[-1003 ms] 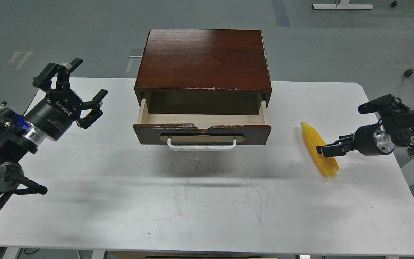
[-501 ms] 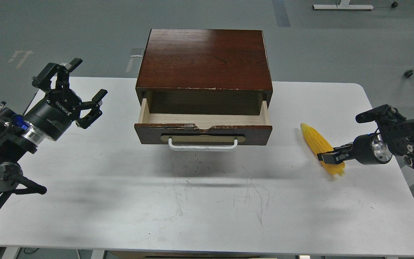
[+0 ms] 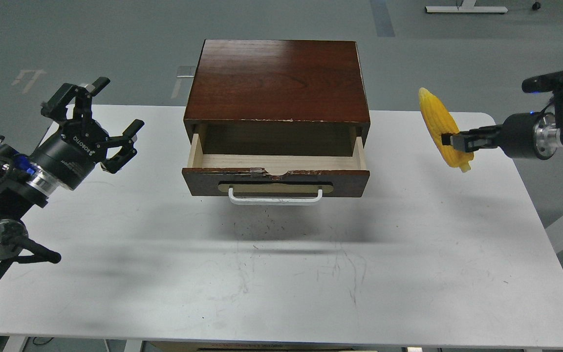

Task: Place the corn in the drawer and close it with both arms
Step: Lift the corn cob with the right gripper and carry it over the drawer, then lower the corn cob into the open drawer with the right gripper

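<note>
Place: a lab or test hall.
Signs: bare grey floor (image 3: 115, 44) with tape marks, plain white table (image 3: 281, 274), wheeled stand base (image 3: 465, 8).

A white table (image 3: 281, 274) is carrying a dark wooden cabinet (image 3: 276, 80), whose drawer (image 3: 275, 168) is standing open.

Single head view, looking forward and down.

The camera sits high at the near edge of the white surface (image 3: 281, 274) and faces the far side, with grey floor beyond. The cabinet (image 3: 276, 80) stands centred at middle distance; the arms enter at the left and right edges. No second view shares the scene.
</note>
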Available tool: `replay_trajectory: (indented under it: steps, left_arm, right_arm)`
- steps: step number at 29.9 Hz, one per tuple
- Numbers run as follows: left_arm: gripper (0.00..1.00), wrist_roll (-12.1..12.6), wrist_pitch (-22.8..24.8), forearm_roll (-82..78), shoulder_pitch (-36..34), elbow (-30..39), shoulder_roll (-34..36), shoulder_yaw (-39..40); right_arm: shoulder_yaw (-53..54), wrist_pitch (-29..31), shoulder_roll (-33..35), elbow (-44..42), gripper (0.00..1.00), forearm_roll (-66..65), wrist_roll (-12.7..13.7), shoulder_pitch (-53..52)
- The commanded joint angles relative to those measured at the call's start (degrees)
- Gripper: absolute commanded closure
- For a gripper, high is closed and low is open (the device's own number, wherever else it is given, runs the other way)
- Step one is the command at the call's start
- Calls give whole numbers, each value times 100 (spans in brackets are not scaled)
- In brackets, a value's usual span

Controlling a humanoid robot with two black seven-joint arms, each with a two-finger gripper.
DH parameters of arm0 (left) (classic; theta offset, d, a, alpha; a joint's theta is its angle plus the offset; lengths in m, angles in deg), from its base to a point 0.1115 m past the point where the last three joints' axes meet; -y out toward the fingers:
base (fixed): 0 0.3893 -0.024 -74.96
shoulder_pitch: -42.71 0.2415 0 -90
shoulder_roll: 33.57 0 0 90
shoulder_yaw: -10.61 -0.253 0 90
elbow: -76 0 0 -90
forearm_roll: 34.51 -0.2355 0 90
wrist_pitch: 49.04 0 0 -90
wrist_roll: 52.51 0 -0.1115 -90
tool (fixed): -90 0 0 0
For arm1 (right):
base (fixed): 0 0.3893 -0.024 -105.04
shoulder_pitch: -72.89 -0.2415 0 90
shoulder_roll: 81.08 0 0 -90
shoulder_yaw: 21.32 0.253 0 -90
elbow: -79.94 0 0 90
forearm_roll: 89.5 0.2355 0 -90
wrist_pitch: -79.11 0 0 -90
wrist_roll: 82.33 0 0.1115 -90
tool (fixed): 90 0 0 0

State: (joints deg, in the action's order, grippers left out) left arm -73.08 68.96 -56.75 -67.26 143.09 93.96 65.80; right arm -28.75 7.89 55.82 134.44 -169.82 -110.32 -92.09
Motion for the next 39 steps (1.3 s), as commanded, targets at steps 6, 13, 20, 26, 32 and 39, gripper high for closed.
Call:
replay_trajectory:
  steps: [6, 13, 20, 26, 32, 39]
  left_arm:
    - [0, 9, 0, 0, -121, 14, 62, 1]
    - [0, 0, 0, 9, -148, 102, 194, 1]
    - [0, 0, 0, 18, -139, 102, 247, 27]
    - [0, 0, 0, 27, -130, 111, 299, 44]
    - [0, 0, 0, 27, -130, 128, 326, 36]
    - [0, 0, 0, 27, -130, 137, 334, 36]
  right_arm:
    - [-320, 661, -303, 711, 91, 52, 0, -1860]
    - [-1242, 662, -1278, 1299, 90, 8, 0, -2950]
    - [-1630, 215, -2237, 1353, 90, -457, 0, -3242]
    - [-2298, -849, -2651, 1318, 91, -994, 0, -3234]
    - [-2799, -1667, -2757, 1292, 91, -1284, 0, -3137]
    - [-2923, -1931, -2871, 1178, 91, -1293, 0, -2742]
